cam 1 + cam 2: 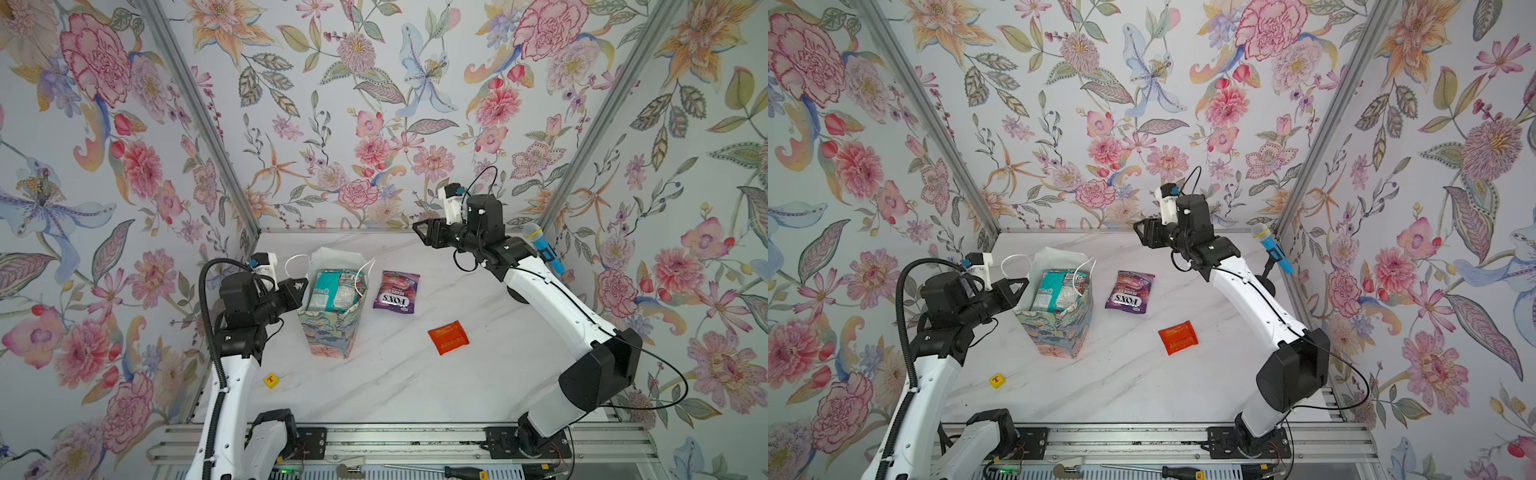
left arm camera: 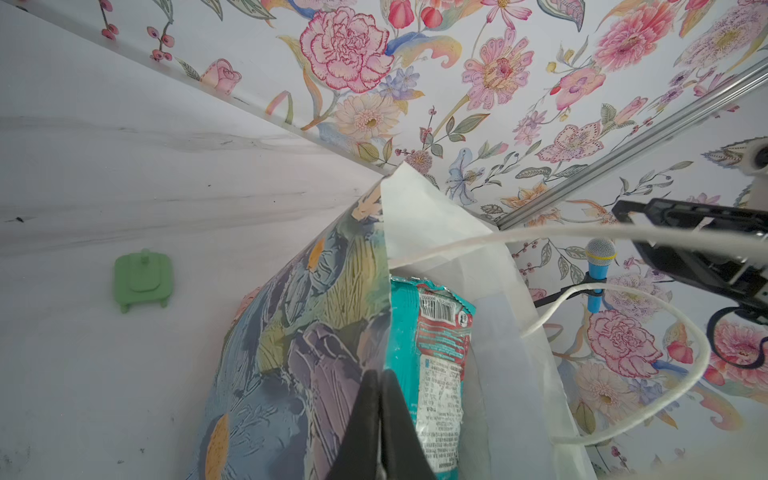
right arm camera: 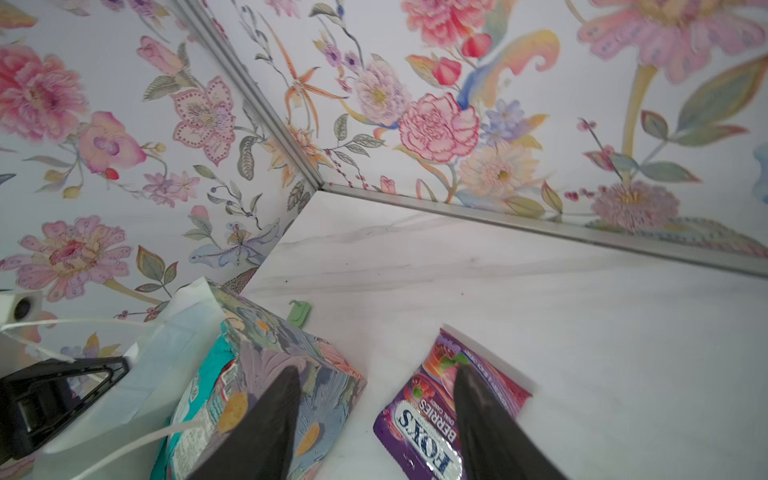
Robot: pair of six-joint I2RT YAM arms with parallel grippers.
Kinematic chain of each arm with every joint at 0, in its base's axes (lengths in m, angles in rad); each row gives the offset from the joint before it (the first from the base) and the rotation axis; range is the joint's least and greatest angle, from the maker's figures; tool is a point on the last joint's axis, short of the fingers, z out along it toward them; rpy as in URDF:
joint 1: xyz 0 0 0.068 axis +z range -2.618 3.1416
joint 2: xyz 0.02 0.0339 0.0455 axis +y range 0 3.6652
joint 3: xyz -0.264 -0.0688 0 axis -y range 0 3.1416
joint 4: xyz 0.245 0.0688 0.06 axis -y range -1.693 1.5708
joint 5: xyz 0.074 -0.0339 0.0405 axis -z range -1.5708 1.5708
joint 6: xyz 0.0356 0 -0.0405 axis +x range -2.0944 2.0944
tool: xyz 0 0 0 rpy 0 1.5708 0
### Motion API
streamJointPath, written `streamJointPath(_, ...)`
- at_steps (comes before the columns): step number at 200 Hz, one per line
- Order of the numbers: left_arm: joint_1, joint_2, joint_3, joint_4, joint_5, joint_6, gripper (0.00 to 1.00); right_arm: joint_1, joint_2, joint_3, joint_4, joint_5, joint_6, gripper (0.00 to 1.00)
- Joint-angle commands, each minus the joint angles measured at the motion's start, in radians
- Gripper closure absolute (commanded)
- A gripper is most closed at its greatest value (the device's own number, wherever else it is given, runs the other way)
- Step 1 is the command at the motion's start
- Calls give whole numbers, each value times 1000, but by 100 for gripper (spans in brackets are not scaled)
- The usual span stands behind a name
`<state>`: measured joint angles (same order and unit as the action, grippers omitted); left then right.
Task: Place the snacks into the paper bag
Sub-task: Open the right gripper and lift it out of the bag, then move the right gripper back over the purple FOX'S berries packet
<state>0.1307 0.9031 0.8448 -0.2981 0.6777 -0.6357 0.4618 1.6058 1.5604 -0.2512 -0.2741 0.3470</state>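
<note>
The left end effector (image 1: 300, 286) is pressed together on the left rim of the paper bag (image 1: 332, 328). Its wrist view shows both fingers (image 2: 365, 424) closed on the edge of the bag's wall.

Nearest the front edge of the counter (image 1: 395, 386), a yellow cube (image 1: 271, 380) sits alone beside the left arm. Bare marble stretches from it across to the right arm. Farther in, the red-orange sachet (image 1: 448, 337) lies flat right of middle, well apart from everything else.

The bag stands left of middle, mouth up, with a teal packet (image 1: 332, 291) upright inside it. Just beside its right wall, apart from it by a narrow strip of counter, the purple FOX'S packet (image 1: 397, 291) lies flat.

Beyond these, the right end effector (image 1: 420, 232) hangs above the back of the counter, fingers apart and nothing between them. Its wrist view looks down past them at the bag and the purple packet. A blue microphone (image 1: 544, 249) stands by the right wall near the far corner.

Both wrist views show a small green object (image 2: 143, 282) on the counter behind the bag, toward the back-left corner. Neither top view shows it.
</note>
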Motion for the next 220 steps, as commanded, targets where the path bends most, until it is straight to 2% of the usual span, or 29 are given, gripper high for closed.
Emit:
streamJointPath(1, 2, -5, 25, 30, 41, 18, 95, -55, -34, -127, 93, -20, 78, 38)
streamJointPath(34, 2, -4, 25, 29, 37, 13, 95, -155, 45, -251, 119, -67, 112, 39)
streamJointPath(68, 3, -7, 29, 27, 36, 10, 95, -184, 224, -235, 127, -132, 128, 39)
streamJointPath(140, 2, -15, 43, -3, 26, 24, 95, -181, 511, -94, 140, -195, 181, 40)
streamJointPath(220, 3, -13, 48, -4, 28, 26, 95, -123, 632, -12, 159, -196, 243, 41)
